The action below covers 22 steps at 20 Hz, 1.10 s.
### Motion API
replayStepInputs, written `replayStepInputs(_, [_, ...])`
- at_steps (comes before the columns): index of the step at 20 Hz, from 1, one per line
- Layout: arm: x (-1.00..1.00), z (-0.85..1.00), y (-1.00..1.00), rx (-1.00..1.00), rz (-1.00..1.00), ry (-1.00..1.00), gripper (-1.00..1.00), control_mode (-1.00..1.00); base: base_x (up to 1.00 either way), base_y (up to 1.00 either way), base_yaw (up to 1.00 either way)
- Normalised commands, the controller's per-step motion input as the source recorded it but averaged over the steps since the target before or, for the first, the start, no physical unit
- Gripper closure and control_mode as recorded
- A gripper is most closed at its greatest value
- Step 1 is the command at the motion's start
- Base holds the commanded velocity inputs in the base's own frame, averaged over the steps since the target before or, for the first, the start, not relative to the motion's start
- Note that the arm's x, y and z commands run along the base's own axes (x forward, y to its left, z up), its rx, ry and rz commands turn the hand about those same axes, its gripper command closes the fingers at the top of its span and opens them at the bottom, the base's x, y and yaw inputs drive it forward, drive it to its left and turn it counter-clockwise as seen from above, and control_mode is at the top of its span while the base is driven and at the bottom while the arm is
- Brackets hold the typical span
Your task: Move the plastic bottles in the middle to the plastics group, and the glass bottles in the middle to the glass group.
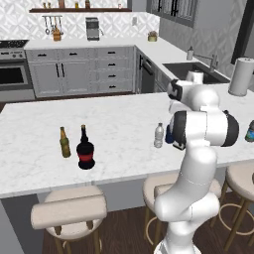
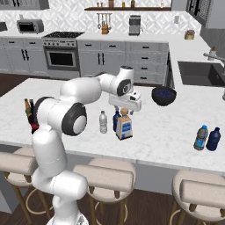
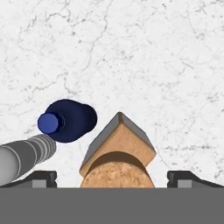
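kitchen: stove [image 2: 61,50], sink [image 1: 191,71], marble island [image 1: 44,124].

square glass bottle [image 2: 124,128] upright, tan stopper | clear [image 2: 103,122], blue [image 2: 116,120] bottles seemingly touching

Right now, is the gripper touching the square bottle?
Apart. The hand view shows the gripper open, a fingertip standing clear on each side of the square bottle's cork stopper.

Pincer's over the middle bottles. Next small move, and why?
Probably lower straight down, then close. The pincer is open, fingertips either side of the tan cork stopper of the square pale glass bottle, and nothing is gripped yet. The small dark blue plastic bottle and the clear white-capped plastic bottle stand close beside it, so a sideways drift could knock them.
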Motion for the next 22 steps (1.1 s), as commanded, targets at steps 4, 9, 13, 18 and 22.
replayStepInputs(4, [0.0,-0.09,0.0,0.0,0.0,0.0,-1.0,-1.0,0.0,0.0,0.0])
replayStepInputs(9, [0.0,-0.02,0.0,0.0,0.0,0.0,1.0,-1.0,0.0,0.0,0.0])
replayStepInputs(13, [0.0,-0.11,0.0,0.0,0.0,0.0,1.0,-1.0,0.0,0.0,0.0])
replayStepInputs(18, [-0.1,0.0,0.0,0.0,0.0,0.0,1.0,-1.0,0.0,0.0,0.0])
replayStepInputs(22, [-0.78,0.0,0.0,0.0,0.0,-0.03,1.0,-1.0,0.0,0.0,0.0])
